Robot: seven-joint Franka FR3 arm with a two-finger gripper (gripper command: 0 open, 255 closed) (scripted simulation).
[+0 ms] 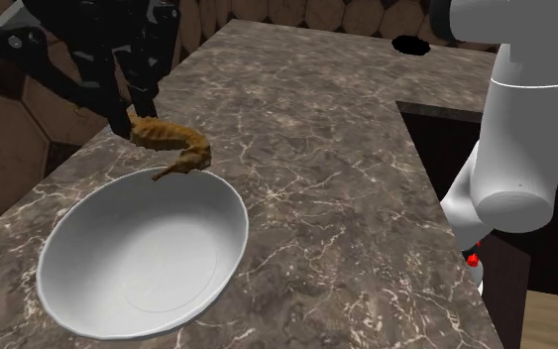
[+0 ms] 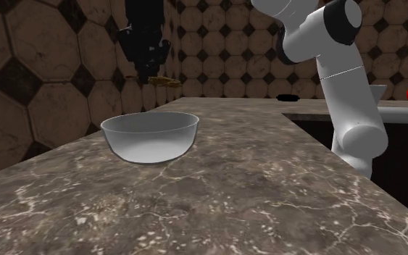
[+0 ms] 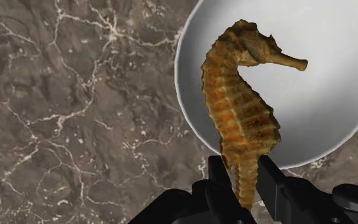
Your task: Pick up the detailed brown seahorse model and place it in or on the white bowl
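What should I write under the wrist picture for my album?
The end effector clasps a brown seahorse by its tail over the white bowl.

I get clear, even light; the surface (image 1: 346, 198) looks dull, the bowl (image 1: 148, 248) softly shaded inside.

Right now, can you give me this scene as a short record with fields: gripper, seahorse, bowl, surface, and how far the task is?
gripper: black gripper, shut on the tail end of the seahorse
seahorse: brown seahorse model, held in the air, head end over the bowl
bowl: white bowl, upright on the countertop, seahorse not touching it
surface: dark marbled countertop
task state: seahorse lifted; not yet placed in the bowl
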